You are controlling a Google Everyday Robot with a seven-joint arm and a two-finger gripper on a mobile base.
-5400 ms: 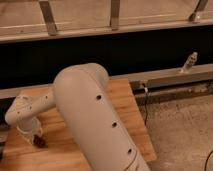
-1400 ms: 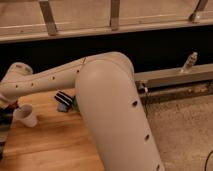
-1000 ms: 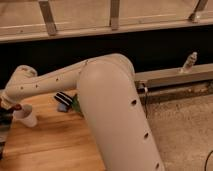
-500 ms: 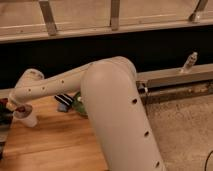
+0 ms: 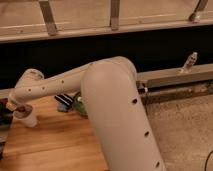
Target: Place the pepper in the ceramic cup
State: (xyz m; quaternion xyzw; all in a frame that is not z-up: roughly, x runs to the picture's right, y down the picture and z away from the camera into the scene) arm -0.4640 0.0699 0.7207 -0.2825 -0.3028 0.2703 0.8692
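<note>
From my remote seat, the white arm (image 5: pixel 100 95) fills the frame, sweeping from the lower right up and out toward nine o'clock, where its pincer (image 5: pixel 15 107) hangs at the left edge of the wooden worktop (image 5: pixel 60 145). The pincer sits right over the rim of the ceramic cup (image 5: pixel 28 118), a small white vessel standing upright near the worktop's left margin. A small dark red tip, which I take for the pepper (image 5: pixel 21 108), shows at the pincer just above the cup's mouth; only that bit of it is visible, so I cannot call its long axis or which way it points, and I cannot tell whether the pincer grips it. The pepper lies at about three o'clock from the pincer's dark body, touching or nearly touching it. Behind the arm's forearm, at about two o'clock from the cup, a dark green bowl (image 5: pixel 79 106) peeks out beside a dark striped item (image 5: pixel 63 101).
</note>
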